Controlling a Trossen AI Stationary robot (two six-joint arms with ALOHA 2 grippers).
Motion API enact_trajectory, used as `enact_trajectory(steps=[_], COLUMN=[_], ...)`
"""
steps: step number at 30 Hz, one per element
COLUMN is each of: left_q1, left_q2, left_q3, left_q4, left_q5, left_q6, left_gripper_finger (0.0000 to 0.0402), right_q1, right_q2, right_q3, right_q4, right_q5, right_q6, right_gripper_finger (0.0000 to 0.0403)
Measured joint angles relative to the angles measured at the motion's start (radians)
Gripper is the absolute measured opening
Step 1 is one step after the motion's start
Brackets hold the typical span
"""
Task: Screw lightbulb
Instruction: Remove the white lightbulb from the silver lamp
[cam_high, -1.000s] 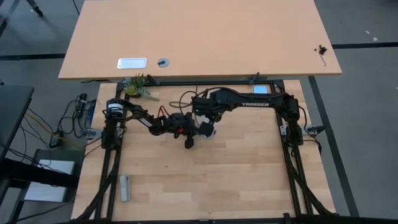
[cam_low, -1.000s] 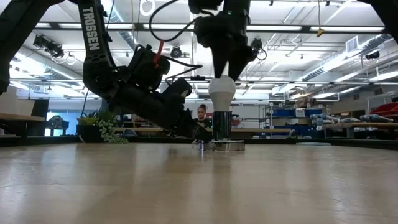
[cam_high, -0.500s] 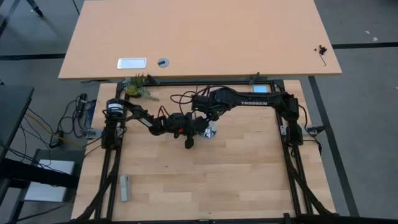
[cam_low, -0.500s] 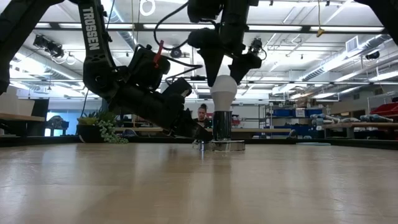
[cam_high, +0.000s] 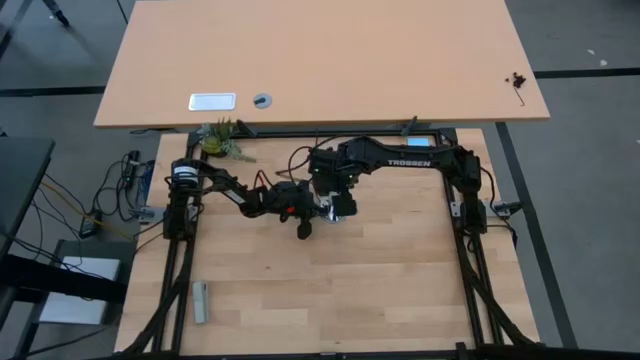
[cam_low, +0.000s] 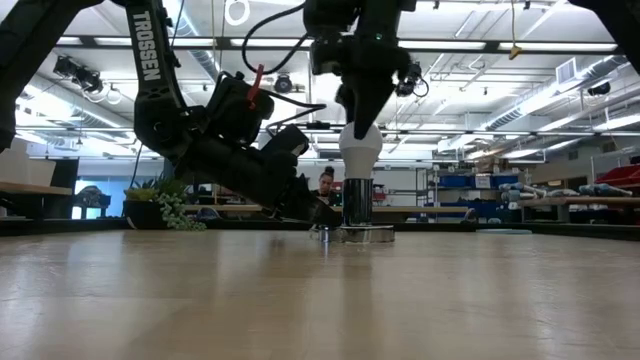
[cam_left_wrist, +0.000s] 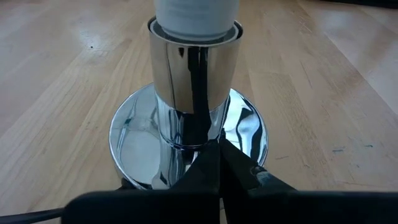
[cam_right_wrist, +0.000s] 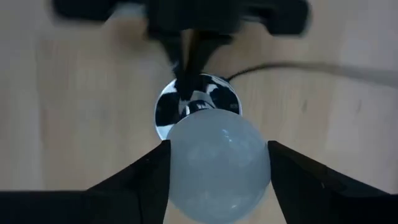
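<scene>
The frosted-white lightbulb (cam_low: 360, 150) stands upright with its narrow base in the shiny silver socket (cam_low: 357, 205), whose round base plate (cam_left_wrist: 134, 134) lies on the table. The bulb also shows in the right wrist view (cam_right_wrist: 217, 165). My right gripper (cam_low: 362, 105) comes down from above and is part open around the bulb. My left gripper (cam_left_wrist: 216, 152) is shut and slants down from the table's left, its tips at the socket's base plate. A thin black cord (cam_right_wrist: 292, 67) leaves the socket. My left gripper rests its shut fingertips (cam_left_wrist: 211, 168) on the near rim of the socket's base plate (cam_left_wrist: 245, 134), slanting down from the table's left. Whether it pinches anything there, I cannot tell. My right gripper has the bulb's round dome (cam_right_wrist: 180, 155) between its two fingers (cam_right_wrist: 140, 183), one on each side. The fingers point straight down. The bulb stands upright, its base in the socket.
A small green plant (cam_high: 220, 140) stands at the table's far left corner. A small grey object (cam_high: 200, 300) lies near the left front. A tan desk (cam_high: 320, 60) stands beyond the far edge. A person (cam_low: 325, 183) shows in the room behind.
My right gripper has turned about the bulb's upright axis while staying over it. Half a second ago its fingers showed spread to either side of the bulb; now they show edge-on. The bulb stays upright in the socket. My left gripper has kept still.
</scene>
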Motion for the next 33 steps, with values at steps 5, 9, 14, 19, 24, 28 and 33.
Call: enact_trajectory(steps=[5,9,14,19,24,28,33], left_q1=[0.000,0.001,0.001,0.001,0.001,0.001,0.000], left_q2=[0.000,0.000,0.000,0.000,0.000,0.000,0.000], left_q3=[0.000,0.000,0.000,0.000,0.000,0.000,0.000], left_q4=[0.000,0.000,-0.001,0.000,0.000,-0.001,-0.001], left_q5=[0.000,-0.005,-0.002,-0.001,-0.001,0.000,0.002], left_q6=[0.000,0.000,0.000,0.000,0.000,-0.003,-0.003], left_gripper_finger=[0.0000,0.0000,0.0000,0.0000,0.0000,0.0000,0.0000], right_q1=[0.016,0.037,0.077,0.098,0.096,0.092,0.070], right_q2=[-0.001,0.000,0.002,0.002,0.001,0.000,0.002], right_q3=[-0.001,0.001,0.032,0.084,0.113,0.081,0.034], right_q4=[0.075,0.099,0.056,0.027,0.015,0.004,-0.015], right_q5=[-0.009,0.005,0.046,0.074,0.074,0.127,0.152], right_q6=[-0.145,-0.060,0.133,0.497,0.883,0.962,0.976], right_gripper_finger=[0.0269,0.0290,0.0307,0.0312,0.0312,0.0313,0.0313])
